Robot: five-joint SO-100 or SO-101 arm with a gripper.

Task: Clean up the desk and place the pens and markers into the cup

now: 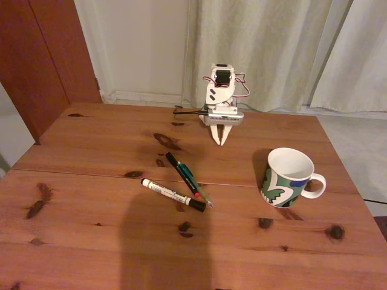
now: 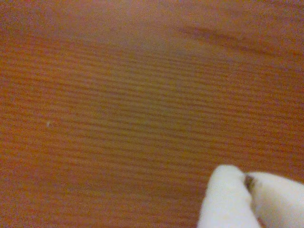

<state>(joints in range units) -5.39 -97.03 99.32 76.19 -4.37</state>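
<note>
A: Gripper [image 1: 221, 142] state? Pens?
B: Fingers pressed together, empty, tips down near desk [image 1: 91, 241]. White marker [image 1: 172, 195], black pen [image 1: 180, 174], teal pen [image 1: 195, 183] lie nearer camera; mug [image 1: 288, 177] at its right.

bare desk [image 1: 91, 151] around closed gripper [image 1: 221, 142] — pens [image 1: 181, 181] ahead, cup [image 1: 286, 177] right in fixed view

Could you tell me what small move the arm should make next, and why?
Probably open the gripper and swing it forward toward the pens. Its fingertips appear closed and empty, pointing down at bare desk near the arm's base, while the white marker and the two pens lie clustered nearer the camera, and the cup looks empty.
</note>
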